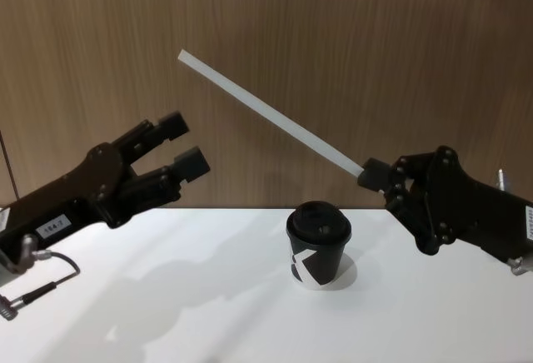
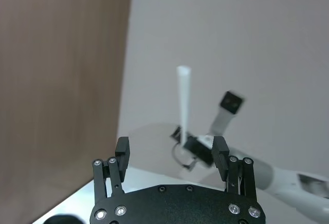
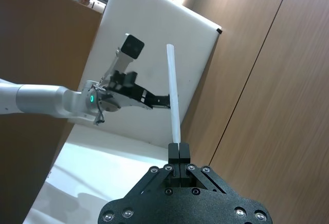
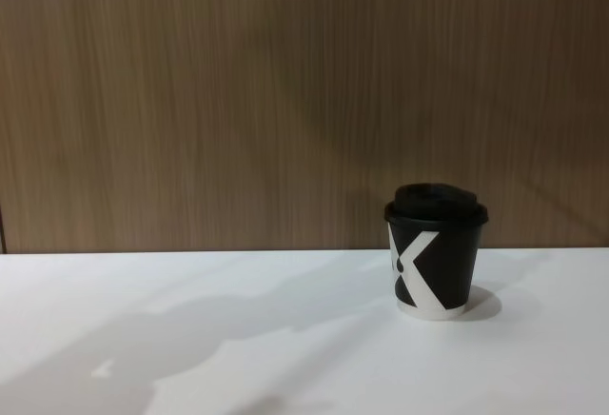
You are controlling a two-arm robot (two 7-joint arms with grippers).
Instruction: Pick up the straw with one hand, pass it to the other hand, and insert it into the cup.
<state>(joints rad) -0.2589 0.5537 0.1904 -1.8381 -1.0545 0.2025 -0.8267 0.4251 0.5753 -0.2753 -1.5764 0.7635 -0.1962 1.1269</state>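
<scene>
My right gripper [image 1: 372, 175] is shut on one end of the white straw [image 1: 266, 113], which slants up and to the left above the table. The left gripper [image 1: 185, 143] hangs open at the left, a short way below the straw's free end, touching nothing. The black cup [image 1: 318, 245] with its white mark and domed lid stands upright on the table below the straw. In the right wrist view the straw [image 3: 173, 98] rises from the closed fingers [image 3: 178, 152] toward the left gripper [image 3: 159, 100]. The left wrist view has the straw [image 2: 183, 103] beyond the open fingers [image 2: 122, 151].
The white table [image 1: 208, 296] runs under both arms, backed by a brown wood-grain wall [image 1: 333, 47]. The cup [image 4: 436, 248] stands alone on the table in the chest view. A dark cable [image 1: 42, 284] loops by the left wrist.
</scene>
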